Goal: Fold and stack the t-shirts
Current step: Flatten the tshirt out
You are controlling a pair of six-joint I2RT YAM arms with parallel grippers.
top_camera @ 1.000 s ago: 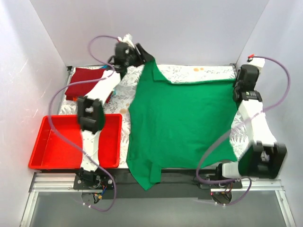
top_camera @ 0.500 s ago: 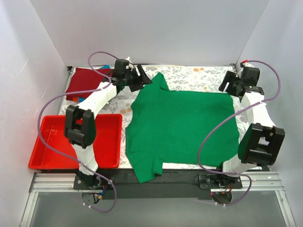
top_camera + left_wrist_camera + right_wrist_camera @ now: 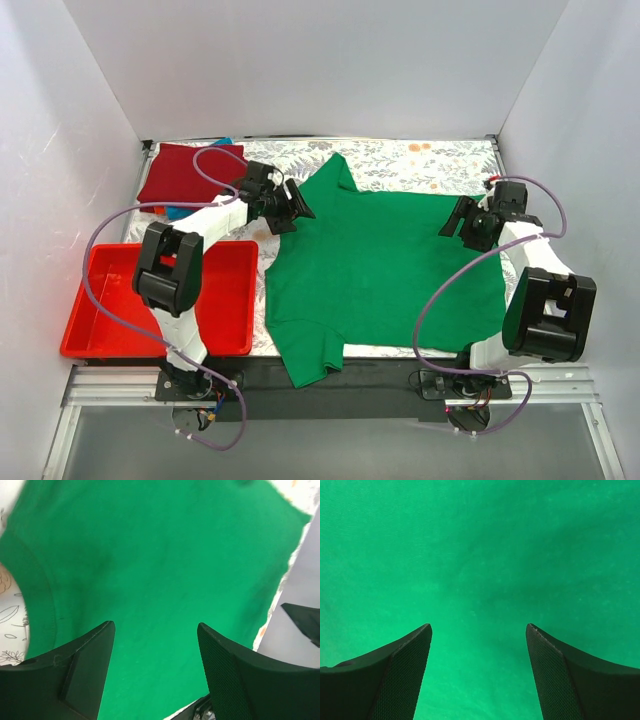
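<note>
The bright green t-shirt (image 3: 380,265) lies spread flat on the patterned table, one sleeve hanging over the front edge. It fills the left wrist view (image 3: 160,560) and the right wrist view (image 3: 480,550). My left gripper (image 3: 295,210) is open and empty just above the shirt's left shoulder. My right gripper (image 3: 453,222) is open and empty above the shirt's right side. The dark red t-shirt (image 3: 185,172) lies folded at the back left, on a blue/teal shirt (image 3: 178,211) that shows only as an edge.
A red plastic tray (image 3: 110,315) stands at the front left. White walls enclose the table on three sides. The patterned table cover (image 3: 420,155) shows behind the green shirt.
Both grippers have let go of the green shirt, which now lies flat. Both arms have drawn in from the back edge and lowered over the shirt.
</note>
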